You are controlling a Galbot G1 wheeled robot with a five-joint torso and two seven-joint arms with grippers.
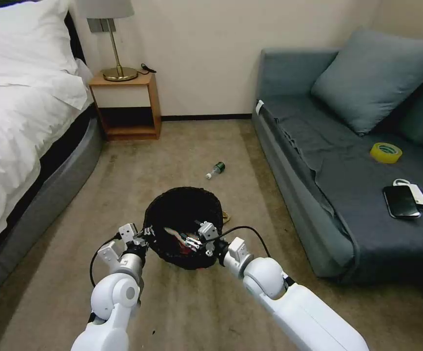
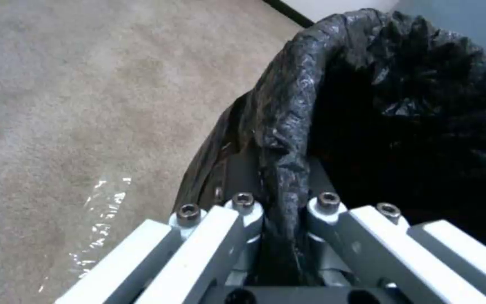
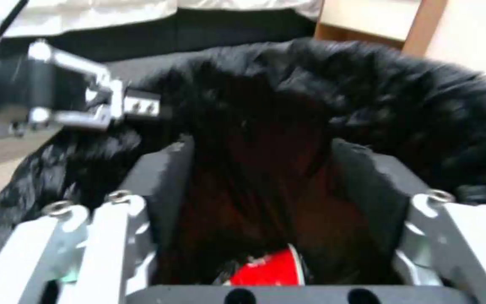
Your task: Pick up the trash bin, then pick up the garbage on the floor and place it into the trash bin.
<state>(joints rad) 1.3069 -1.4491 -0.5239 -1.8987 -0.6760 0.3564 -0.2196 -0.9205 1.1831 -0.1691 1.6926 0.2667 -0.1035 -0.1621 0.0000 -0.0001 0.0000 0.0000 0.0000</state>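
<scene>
1. The trash bin (image 1: 184, 214) is in the middle of the carpet (image 1: 182, 146), between the bed (image 1: 21, 126) on the robot's left and the grey sofa (image 1: 348, 195) on its right. Its black bag liner (image 2: 288, 122) is folded over the rim.
2. The left gripper (image 1: 145, 233) is at the bin's left rim. In the left wrist view its fingers (image 2: 243, 211) sit narrow, clamped on a pinch of the lined rim, one finger outside the wall and one inside.
3. The right gripper (image 1: 191, 242) is over the bin's near-right rim, pointing into the opening. In the right wrist view its fingers (image 3: 164, 177) stand wide apart with nothing between them.
4. A red-white wrapper (image 3: 268, 268) lies inside the bin, seen below the spread right fingers; it also shows as a red patch at the near inner wall in the head view.
5. A small clear bottle (image 1: 215, 170) with a white cap and a green label lies on its side on the carpet beyond the bin, well apart from it.
6. A small tan piece (image 1: 225, 216) shows on the floor just beside the bin's right wall; what it is I cannot tell.
7. On the sofa seat: a yellow tape roll (image 1: 386, 152) and a black phone (image 1: 400, 201).
</scene>
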